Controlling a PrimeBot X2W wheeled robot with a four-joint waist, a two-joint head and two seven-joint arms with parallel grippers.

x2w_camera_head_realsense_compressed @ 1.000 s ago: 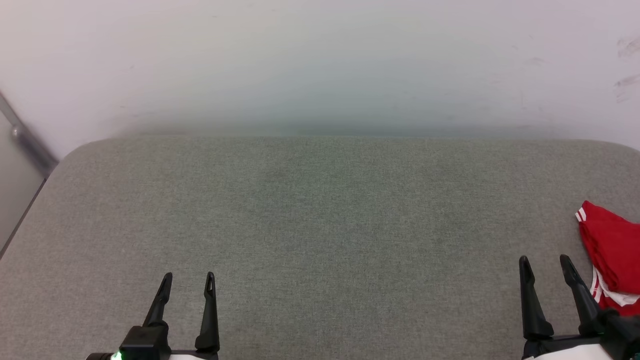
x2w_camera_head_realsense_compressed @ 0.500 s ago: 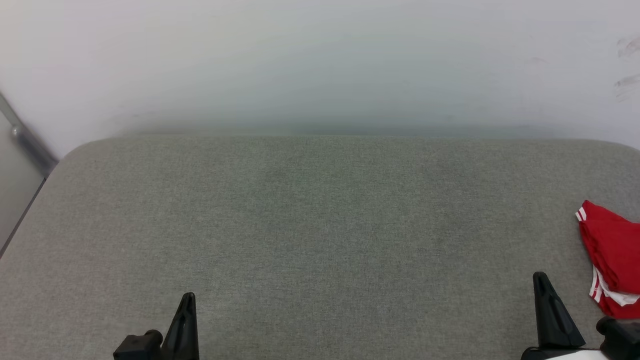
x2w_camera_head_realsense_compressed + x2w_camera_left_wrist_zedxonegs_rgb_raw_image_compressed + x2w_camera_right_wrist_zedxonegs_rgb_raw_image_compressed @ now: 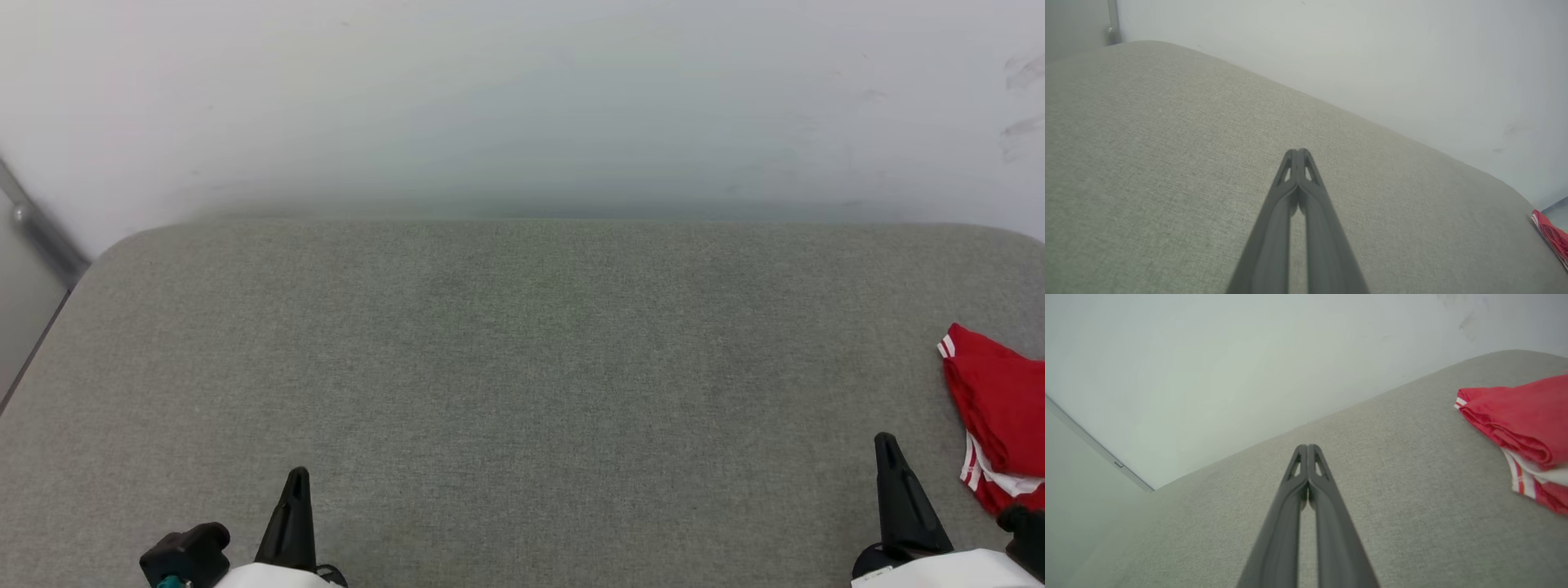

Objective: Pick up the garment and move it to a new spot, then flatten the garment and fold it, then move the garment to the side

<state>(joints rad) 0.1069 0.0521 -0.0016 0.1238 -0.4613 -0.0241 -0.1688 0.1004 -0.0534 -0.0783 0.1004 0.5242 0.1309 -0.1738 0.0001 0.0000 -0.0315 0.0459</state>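
Grippers sit nearest, low in the head view: the left gripper (image 3: 295,482) at the lower left, its two dark fingers pressed together into one narrow point; the right gripper (image 3: 887,447) at the lower right, closed on itself in the same way; each wrist view shows its own pair of fingers meeting at the tips, poised over plain cloth and pinching none of it. Under and ahead of them spreads a grey woven cushion (image 3: 522,367), flat and even in texture. To the right of the right gripper and slightly beyond it, apart from the fingers, lies the garment (image 3: 1000,400), a folded red bundle on the cushion's right side, partly cut off by the picture's edge; red-and-white striped trim shows at its far corner and a white panel with stripes at its near end; in the right wrist view a red fold lies over the white and striped layer. Farther on, the cushion's rounded back edge meets a pale wall (image 3: 522,106) with faint scuffs at the upper right; a grey metal strip (image 3: 41,233) slants down at the far left.
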